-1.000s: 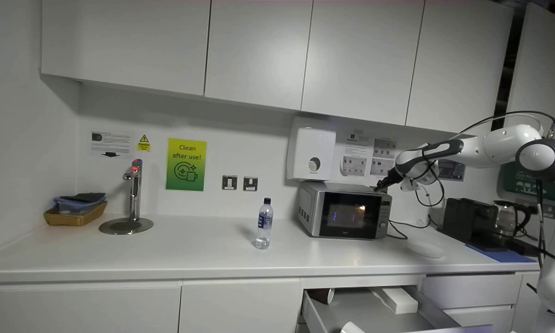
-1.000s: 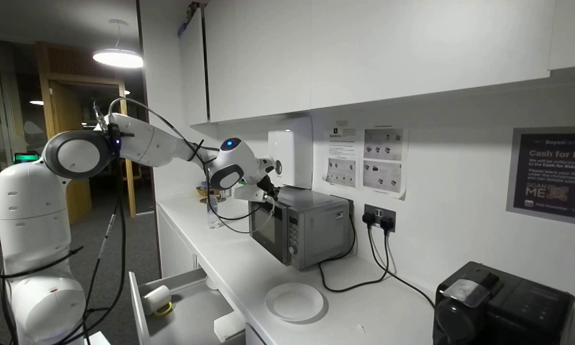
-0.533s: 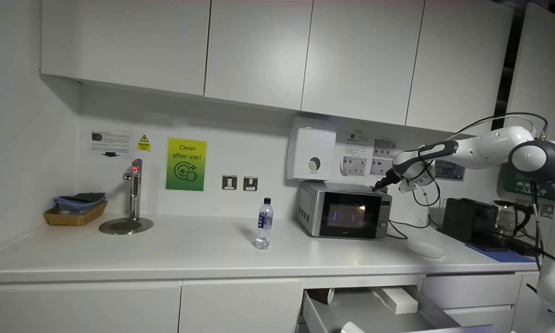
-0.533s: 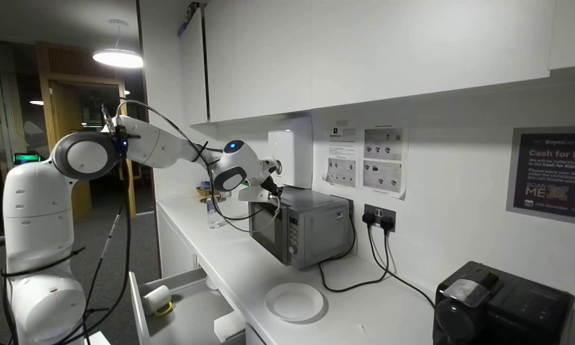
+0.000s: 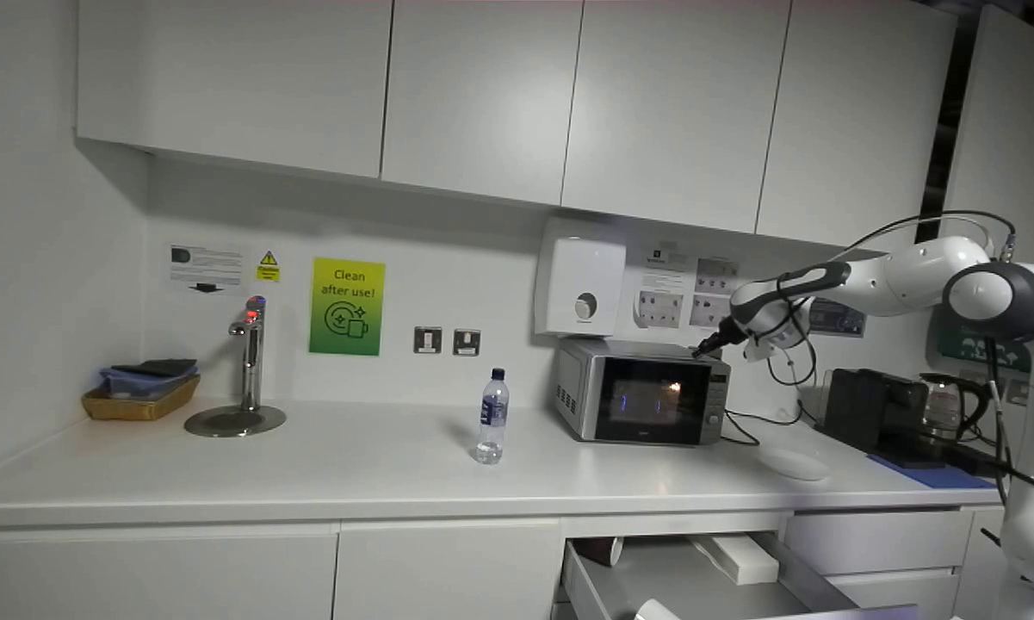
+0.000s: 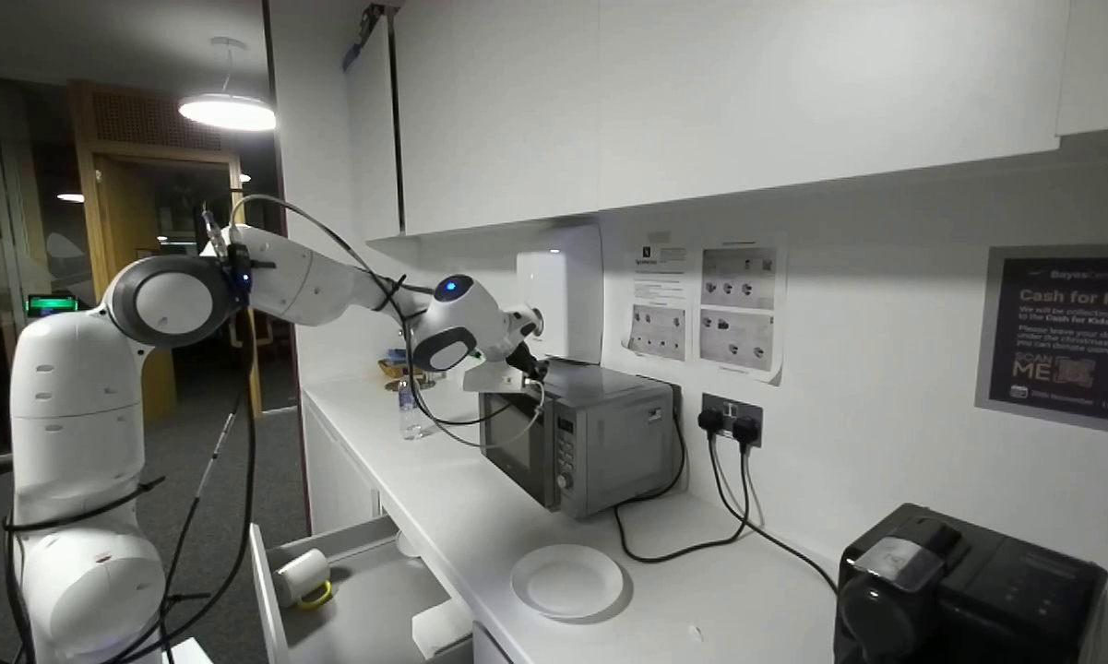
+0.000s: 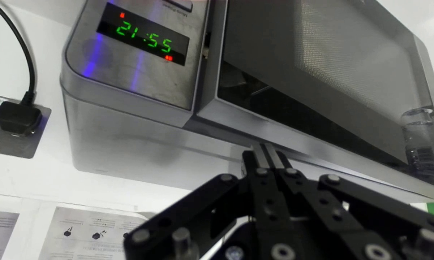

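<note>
Since one second ago, the robot arm [image 6: 286,277] has leaned a little farther toward the microwave [image 6: 618,443], and its gripper [image 7: 263,146] has shifted slightly together with it, as both exterior views show. This gripper is completely closed: in the wrist view its two slim fingers [image 7: 261,157] lie side by side, close against each other, and they hold nothing. Their tips are at the upper front edge of the microwave, where a dark slit [image 7: 220,134] runs behind the door [image 7: 329,68]; whether they touch the edge, or reach into the slit, I cannot tell with certainty. The microwave itself stands on the white counter [image 5: 353,456], near the wall [image 6: 839,387], and its display [image 7: 143,34] shows 21:55 in green digits. On the side of its control panel [image 6: 566,452], near but not touching, a white plate [image 6: 567,581] lies flat on the counter, and farther beyond it is a black coffee machine [image 6: 973,590]. On the opposite side, apart from the microwave, a clear plastic bottle [image 5: 492,418] stands upright. Above, a white dispenser [image 5: 585,284] is fixed to the wall. Under the counter, a drawer [image 6: 369,604] is pulled out; inside it, a white mug [image 6: 302,577] rests on its side, and a white box [image 6: 438,629] lies there too.
</note>
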